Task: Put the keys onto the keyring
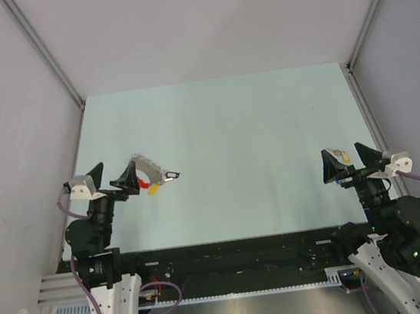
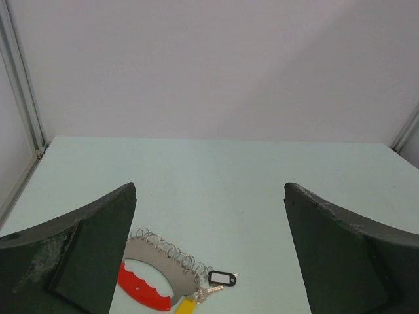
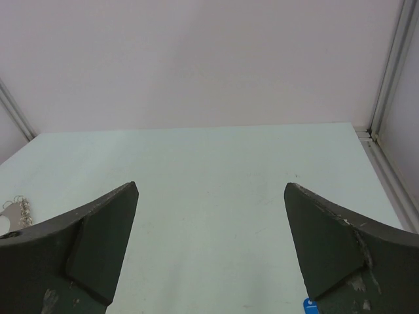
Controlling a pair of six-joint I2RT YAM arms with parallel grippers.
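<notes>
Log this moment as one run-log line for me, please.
left gripper: open, near keyring | right gripper: open, empty | keyring: on table, yellow tag, black tag at its end

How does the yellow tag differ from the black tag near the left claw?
The yellow tag is solid in colour; the black tag is a dark frame around a white window. The yellow tag sits beside the red band; the black tag lies farther right. The left wrist view cuts the yellow tag off but shows the black tag whole. Both lie on the table by the rings.
</notes>
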